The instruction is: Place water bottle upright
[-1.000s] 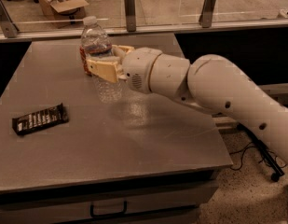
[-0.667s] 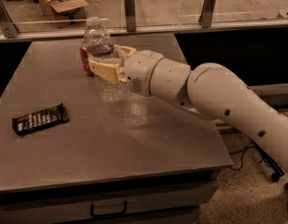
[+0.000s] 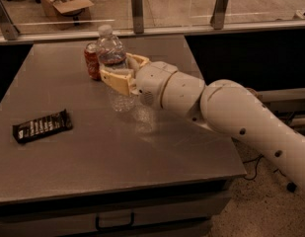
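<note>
At the left of the desk (image 3: 142, 162) lies a dark snack bar (image 3: 42, 126), well apart from everything else and playing no part. Further right, near the back edge, stands a red can (image 3: 91, 60). Just beside it, and a little nearer the camera, is the water bottle (image 3: 111, 48), upright with its white cap on top.

Compared with a second ago, the bottle and the hand (image 3: 116, 69) have slid together slightly to the right and toward the camera, so more of the can now shows on the bottle's left. The bottle has kept its upright stance through that shift. Its base looks to be at or very near the desk surface, though contact cannot be confirmed. The task therefore seems close to done: what likely remains is to settle the bottle and let go without tipping it or nudging the can.

The hand is closed on the bottle's middle, one tan finger across the front and the other curving behind. The white arm (image 3: 226, 105) reaches in low from the right, nearly level over the desk, wrist pointing left.
</note>
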